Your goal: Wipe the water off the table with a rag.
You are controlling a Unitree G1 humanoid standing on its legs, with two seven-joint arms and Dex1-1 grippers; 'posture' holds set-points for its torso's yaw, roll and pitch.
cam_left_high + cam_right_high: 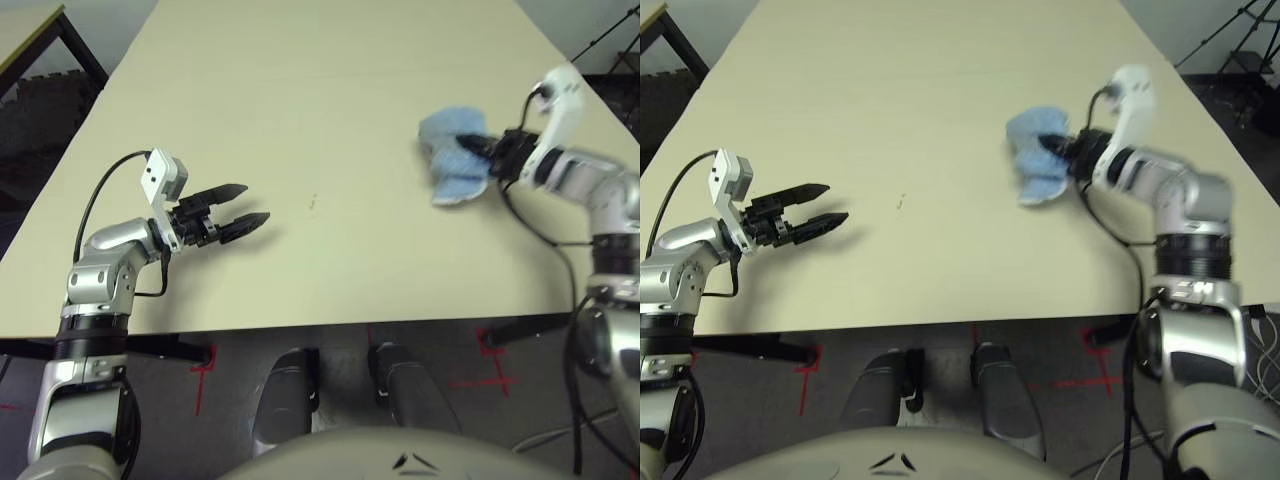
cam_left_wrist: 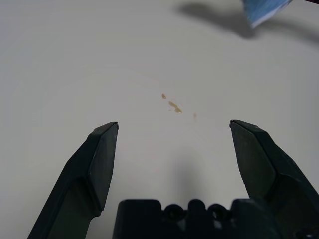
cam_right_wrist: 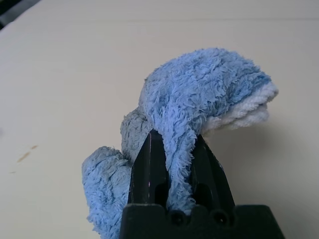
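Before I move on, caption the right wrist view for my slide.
Right gripper pinching a fluffy light-blue rag over the pale table.

The water (image 1: 312, 202) was on the table (image 1: 330, 110), between the two grippers. The left gripper (image 1: 259, 203) was over the table, near the water and to the left of it. The rag (image 1: 455, 130) was to the right of the water and a bit farther back, in the right gripper (image 3: 175, 134). A small table (image 1: 28, 22) stood past the big table's left side. A tripod (image 1: 1242, 42) stood past the right side, toward the back.
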